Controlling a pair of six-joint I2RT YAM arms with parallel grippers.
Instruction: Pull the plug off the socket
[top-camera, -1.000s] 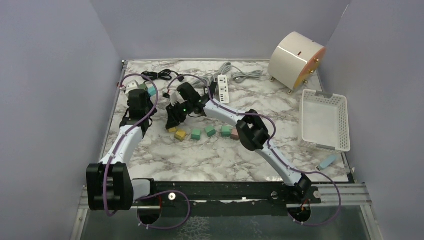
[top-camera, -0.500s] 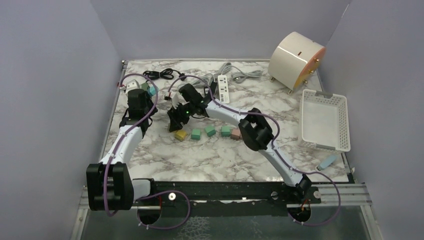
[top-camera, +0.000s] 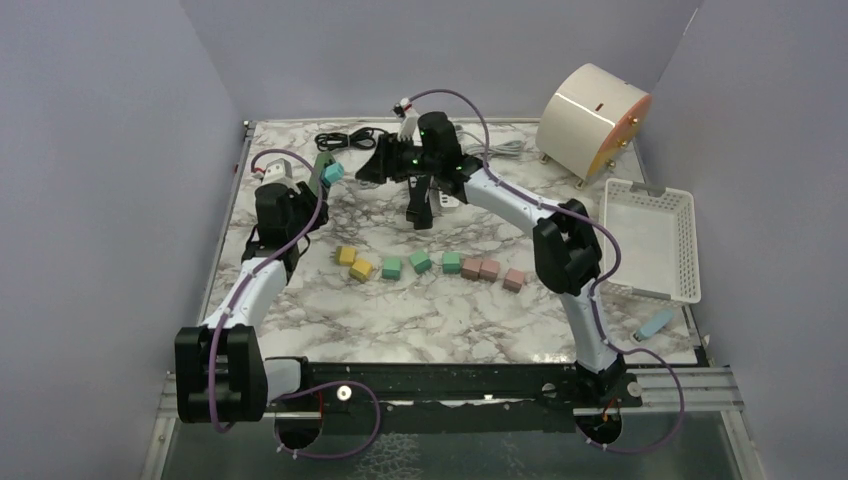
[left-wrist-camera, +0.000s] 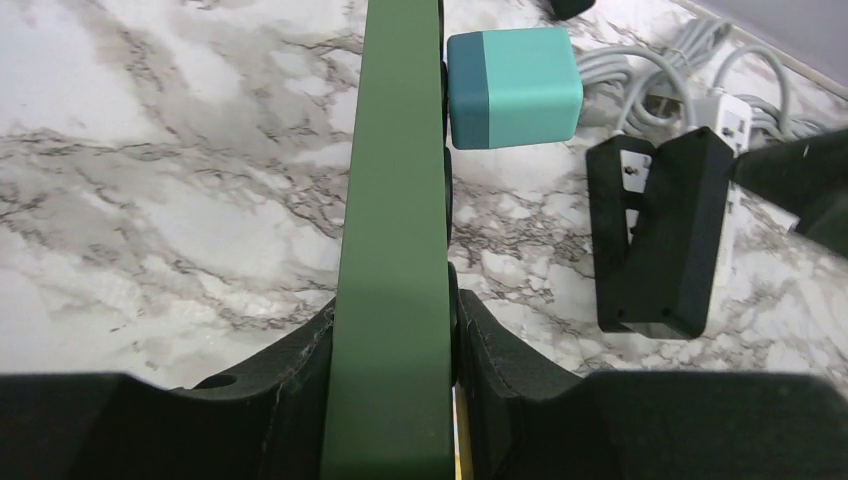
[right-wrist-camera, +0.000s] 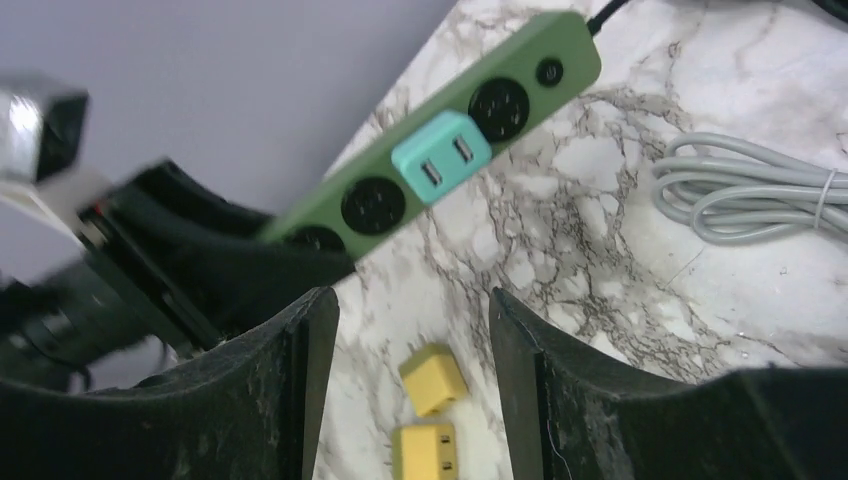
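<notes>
The left gripper (left-wrist-camera: 394, 335) is pinched tight on the edge of a green power strip (left-wrist-camera: 395, 150), with the teal plug (left-wrist-camera: 513, 87) seated in a socket just ahead of its fingers. The right gripper (right-wrist-camera: 412, 315) stands spread wide, touching nothing, and the plug is straight ahead of its gap, well apart.

- Bench (top-camera: 400, 310): white stone-look top with grey veining, smooth, faint sheen.
- Power strip (left-wrist-camera: 392, 250): olive-green plastic, matt and even.
- Plug (left-wrist-camera: 515, 88): two-tone teal plastic, smooth, satin finish with soft rounded edges.
- Right tool (right-wrist-camera: 412, 340): black plastic fingers (right-wrist-camera: 260, 400), matt, with a faintly grainy surface.
- Cable (right-wrist-camera: 740, 195): grey rubbery sheath, smooth, slightly glossy.
- Basket (top-camera: 650, 188): white plastic with slotted walls.
- Yellow block (right-wrist-camera: 433, 380): smooth plastic.
</notes>
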